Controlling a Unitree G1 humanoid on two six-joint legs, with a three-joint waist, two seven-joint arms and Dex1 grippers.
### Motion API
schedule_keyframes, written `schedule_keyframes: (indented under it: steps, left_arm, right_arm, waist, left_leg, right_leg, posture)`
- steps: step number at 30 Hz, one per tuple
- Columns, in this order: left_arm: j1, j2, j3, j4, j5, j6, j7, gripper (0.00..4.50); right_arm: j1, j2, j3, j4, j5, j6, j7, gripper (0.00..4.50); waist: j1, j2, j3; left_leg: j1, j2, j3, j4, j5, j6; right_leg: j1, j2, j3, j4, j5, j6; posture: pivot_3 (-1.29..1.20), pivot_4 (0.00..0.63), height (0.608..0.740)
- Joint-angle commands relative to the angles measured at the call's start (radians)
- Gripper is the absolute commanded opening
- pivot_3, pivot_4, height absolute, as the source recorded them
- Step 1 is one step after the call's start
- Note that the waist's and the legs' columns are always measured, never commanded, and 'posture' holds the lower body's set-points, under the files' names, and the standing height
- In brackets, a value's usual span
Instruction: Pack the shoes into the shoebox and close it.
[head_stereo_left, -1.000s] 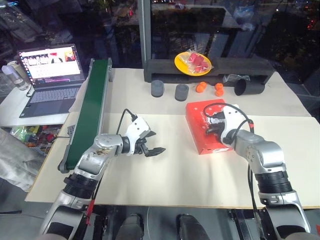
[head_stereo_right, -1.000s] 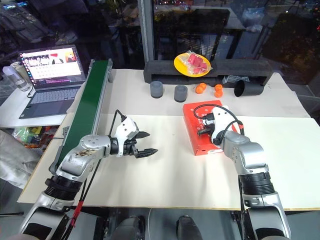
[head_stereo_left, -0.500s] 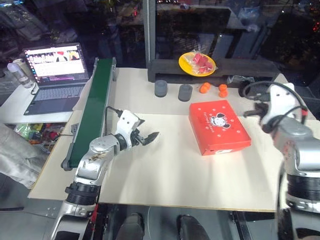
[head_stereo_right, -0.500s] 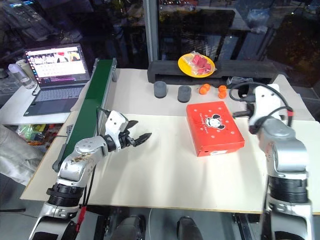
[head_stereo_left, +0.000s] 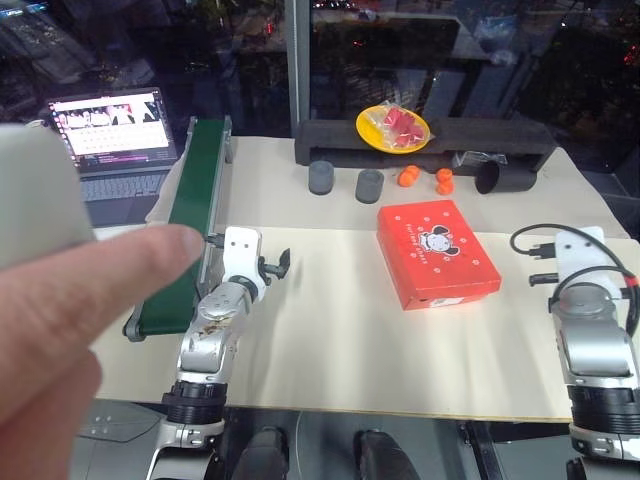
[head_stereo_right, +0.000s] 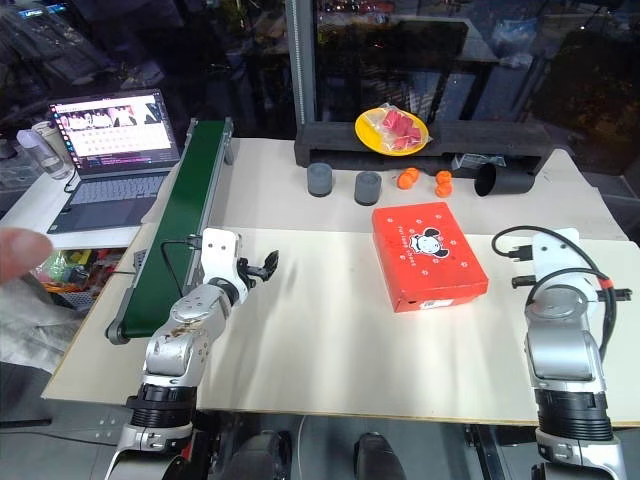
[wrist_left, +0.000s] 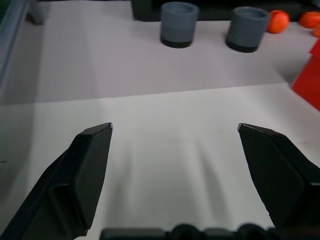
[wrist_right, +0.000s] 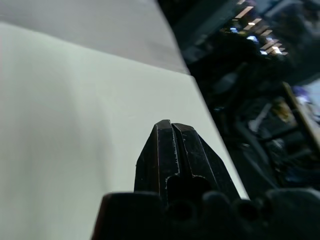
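The red rectangular cardboard shoebox (head_stereo_right: 428, 254), its dotted lid printed with a cartoon mouse, lies flat and closed on the pale table (head_stereo_right: 330, 340). No shoes lie anywhere on the table around it, so they are presumably already inside, though the lid hides that. Judged from this, the packing and closing look finished, and nothing more seems left except drawing the arms clear.

Neither pincer touches the shoebox. The left gripper (wrist_left: 175, 131) hangs over bare table well to the left of the shoebox, its two black fingers spread wide apart with nothing between them. The right gripper (wrist_right: 170, 125) sits to the right of the shoebox, out near the table's edge, its fingers pressed together on nothing.

Counting what stands behind the shoebox, farther from the robot: two short grey cylindrical cups (head_stereo_right: 319, 180), side by side; four small orange balls (head_stereo_right: 407, 179) just right of them; one black tube (head_stereo_right: 500, 177) lying on its side; and one yellow plate (head_stereo_right: 390, 127) of red pieces on a long black foam block (head_stereo_right: 320, 150). Far to the left of the shoebox run one long green conveyor belt (head_stereo_right: 185, 215) and, beyond it, one open laptop (head_stereo_right: 105, 145). There is one shoebox, and two grippers. A person's blurred hand (head_stereo_left: 70, 330) is close to the camera at the left.
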Motion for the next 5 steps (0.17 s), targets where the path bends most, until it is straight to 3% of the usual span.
schedule_keyframes:
  steps: [1,5]
  left_arm:
    - [-0.005,0.003,0.011,-0.018,0.003,-0.020,0.010,4.32]
    - [-0.013,0.002,0.015,-0.006,0.006,-0.023,0.026,4.32]
  right_arm:
    - [0.008,0.015,-0.044,-0.012,-0.045,-0.023,-0.028,0.09]
    - [0.017,0.045,-0.071,-0.018,-0.059,-0.030,-0.032,0.09]
  waist:
    - [-0.002,0.000,0.000]
    - [-0.003,0.000,0.000]
  left_leg:
    - [0.000,0.000,0.000,0.000,0.000,0.000]
    - [0.000,0.000,0.000,0.000,0.000,0.000]
  right_leg:
    - [0.000,0.000,0.000,0.000,0.000,0.000]
    - [0.000,0.000,0.000,0.000,0.000,0.000]
  posture:
    - [0.00,0.150,0.740]
    - [0.00,0.150,0.740]
